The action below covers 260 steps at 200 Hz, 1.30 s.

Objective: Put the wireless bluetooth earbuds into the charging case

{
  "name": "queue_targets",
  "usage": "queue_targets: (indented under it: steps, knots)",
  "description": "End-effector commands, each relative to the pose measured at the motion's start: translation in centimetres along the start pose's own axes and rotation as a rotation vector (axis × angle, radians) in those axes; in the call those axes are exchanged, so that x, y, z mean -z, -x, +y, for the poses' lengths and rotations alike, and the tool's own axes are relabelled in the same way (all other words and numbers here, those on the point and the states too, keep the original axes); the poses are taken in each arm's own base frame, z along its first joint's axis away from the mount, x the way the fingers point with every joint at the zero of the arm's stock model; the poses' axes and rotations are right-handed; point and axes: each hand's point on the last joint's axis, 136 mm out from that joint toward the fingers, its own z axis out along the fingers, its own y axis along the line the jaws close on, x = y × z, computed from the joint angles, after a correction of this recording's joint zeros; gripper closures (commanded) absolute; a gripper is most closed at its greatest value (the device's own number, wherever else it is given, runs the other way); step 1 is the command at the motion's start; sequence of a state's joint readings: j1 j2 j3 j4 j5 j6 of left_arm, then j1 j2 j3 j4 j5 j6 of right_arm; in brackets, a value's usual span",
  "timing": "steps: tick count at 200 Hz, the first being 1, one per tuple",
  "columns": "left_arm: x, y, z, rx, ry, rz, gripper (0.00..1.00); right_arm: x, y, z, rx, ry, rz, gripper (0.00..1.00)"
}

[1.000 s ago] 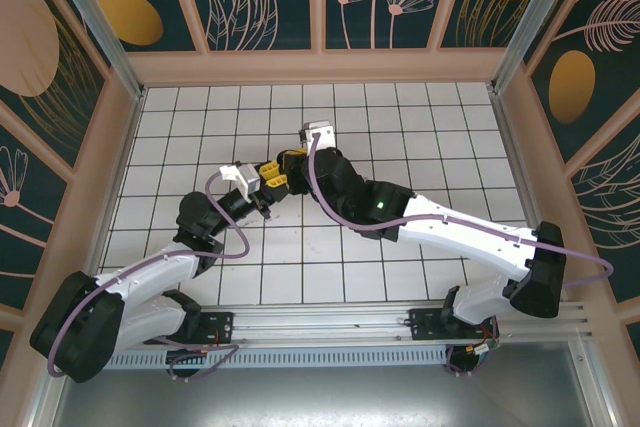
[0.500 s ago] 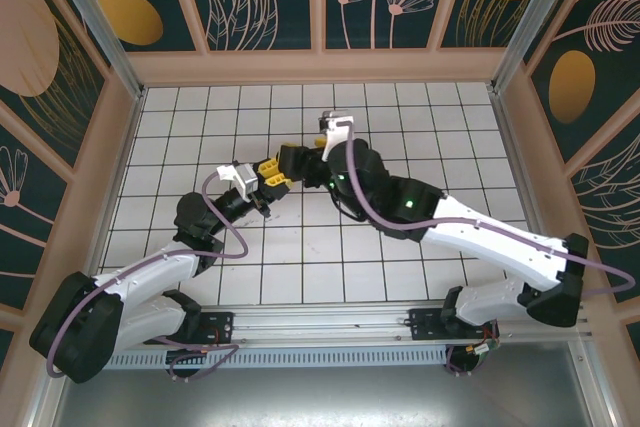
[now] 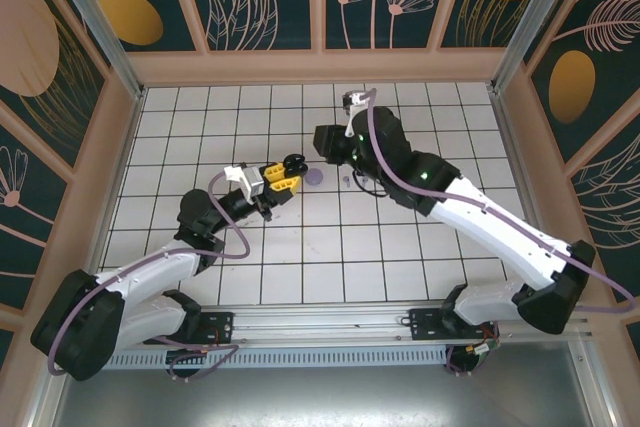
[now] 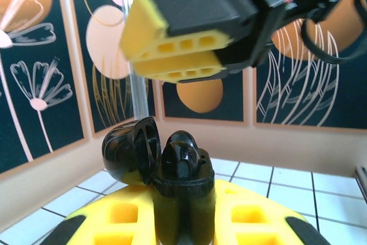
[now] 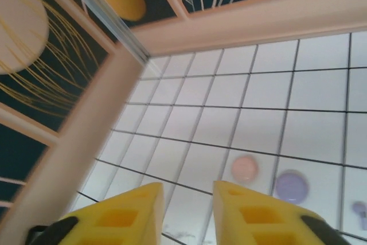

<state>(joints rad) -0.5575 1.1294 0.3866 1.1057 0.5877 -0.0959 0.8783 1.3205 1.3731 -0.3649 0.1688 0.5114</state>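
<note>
Tiled table [image 3: 400, 247]: blk case [image 4: 182, 167] in L claw [image 3: 286, 176], lilac earbud [image 3: 345, 182] nearby

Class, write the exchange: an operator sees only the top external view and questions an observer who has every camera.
Operator: Is the lid of the black case open?
Observer: Yes, it stands open beside the case, which the left gripper clamps.
Operator: What lies near the lilac round case?
Observer: A pink round case, beside it but not touching, on the tiled table.
Operator: Is the right gripper carrying anything?
Observer: No, its fingers stand apart, empty.
</note>
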Motion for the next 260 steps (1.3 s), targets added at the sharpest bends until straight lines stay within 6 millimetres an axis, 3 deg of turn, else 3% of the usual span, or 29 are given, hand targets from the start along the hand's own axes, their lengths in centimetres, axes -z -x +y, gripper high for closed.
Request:
queue_targets:
  steps: [1, 49, 90, 131, 186, 222, 260]
  knots:
    - [-0.8, -0.2, -1.2, -0.008, -0.090, 0.033, 1.00, -0.5, 0.2, 0.5, 0.020, 0.052, 0.090, 0.83]
    - [-1.4, -0.9, -2.0, -0.016, -0.133, 0.051, 1.00, -3.7, -1.4, -0.1, 0.072, 0.062, 0.247, 0.86]
    - [-1.7, -0.4, -1.8, -0.042, -0.127, 0.038, 1.00, -4.7, -4.2, -0.4, 0.092, 0.083, 0.357, 0.92]
    - [-2.1, 0.0, -1.2, -0.050, -0.099, 0.026, 1.00, -3.3, -6.1, 0.0, 0.086, 0.134, 0.421, 0.99]
    - [-2.5, 0.7, -0.4, -0.037, -0.056, -0.006, 1.00, 1.1, -8.3, 1.8, 0.086, 0.200, 0.442, 1.00]
    - [-2.6, 0.6, 0.0, -0.017, -0.039, -0.013, 1.00, 3.7, -6.4, 1.0, 0.055, 0.176, 0.329, 1.00]
    - [-3.0, 0.5, 0.6, 0.031, -0.020, -0.021, 1.00, 3.7, -3.7, -1.0, 0.018, 0.089, 0.201, 1.00]
